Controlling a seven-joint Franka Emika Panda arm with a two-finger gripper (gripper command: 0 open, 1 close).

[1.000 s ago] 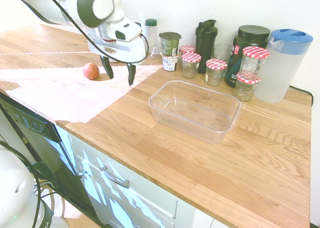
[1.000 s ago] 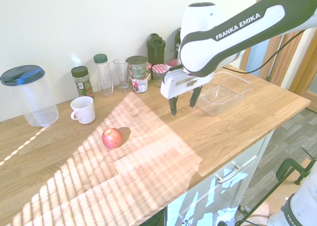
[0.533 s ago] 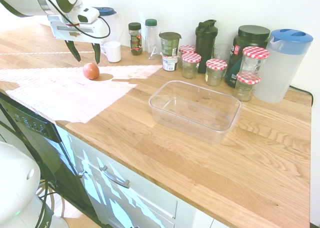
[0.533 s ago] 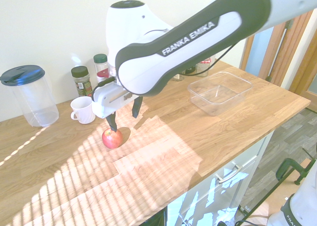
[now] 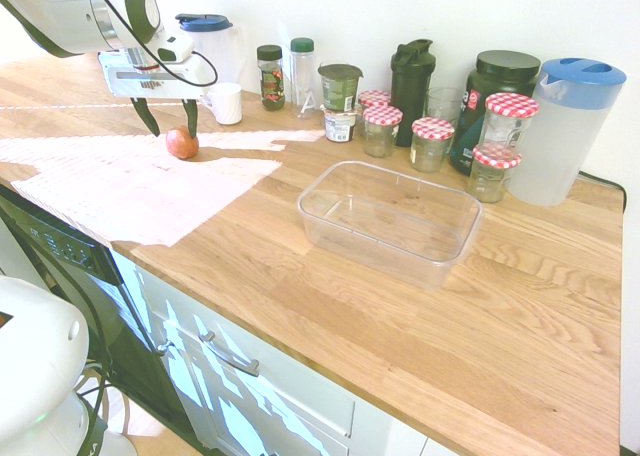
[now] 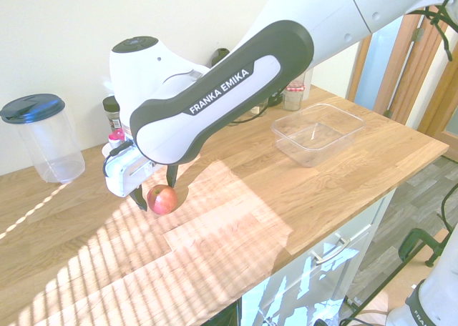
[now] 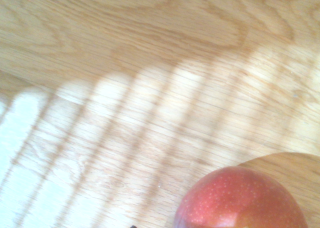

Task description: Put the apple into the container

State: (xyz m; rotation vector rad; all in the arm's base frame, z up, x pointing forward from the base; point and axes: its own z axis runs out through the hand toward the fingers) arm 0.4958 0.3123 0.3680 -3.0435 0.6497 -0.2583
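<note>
The apple (image 5: 182,144) is small, round and reddish, and it rests on the wooden counter in a sunlit patch at the far end from the container. My gripper (image 5: 172,132) hangs over it, open, with one dark finger on each side of the fruit and the tips low beside it. In the second exterior view the apple (image 6: 162,199) sits between the fingers of the gripper (image 6: 157,196). It fills the lower corner of the wrist view as the apple (image 7: 242,200). The container (image 5: 322,224), a clear shallow tub, stands empty mid-counter, also visible as the container (image 6: 286,141).
Behind the apple stand a white mug (image 5: 226,103) and spice bottles (image 5: 270,76). Along the wall are jars with red-checked lids (image 5: 433,141), a black shaker (image 5: 411,81), a dark tub (image 5: 500,86) and a blue-lidded pitcher (image 5: 570,131). Another pitcher (image 6: 43,136) stands further along.
The arm swung from beside the container across the counter to the apple and came down, so its open fingers now flank the fruit. The apple has not moved.
</note>
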